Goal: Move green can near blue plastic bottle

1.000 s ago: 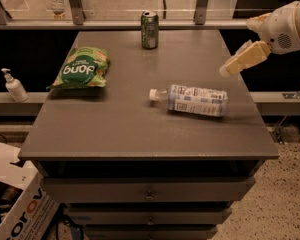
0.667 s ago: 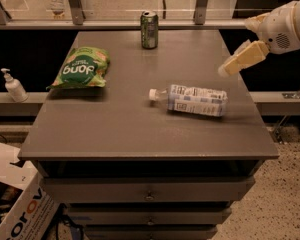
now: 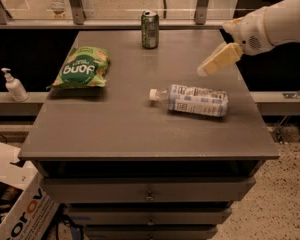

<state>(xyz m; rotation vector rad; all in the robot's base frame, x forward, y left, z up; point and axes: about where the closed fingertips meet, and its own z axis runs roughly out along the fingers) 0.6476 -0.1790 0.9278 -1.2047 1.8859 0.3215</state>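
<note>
Now the green can (image 3: pixel 150 29) stands upright at the far edge of the desk (image 3: pixel 135 134), about in the middle of that edge, with its silver top rim upward. The blue plastic bottle (image 3: pixel 196 100) lies on its side nearer to the camera and more to the right. Its white cap points to the left and its pale printed label faces up. The can and the bottle are well apart, with bare desk surface between them.

The pincer (image 3: pixel 218 60) is at the right side, held above the right part of the desk, on the end of the white arm (image 3: pixel 272 24) that enters from the upper right corner. It is tilted downward and to the left. It is above and a little to the right of the bottle and does not touch it, and it is far from the can. The pincer is released.

A puffed-up green snack bag (image 3: pixel 81 67) lies on the left part of the desk. A small white pump bottle (image 3: pixel 13 85) stands on a lower ledge to the left of the desk. Under the desk top there are drawers (image 3: pixel 150 191), and a cardboard box (image 3: pixel 25 209) lies on the floor at the lower left.
</note>
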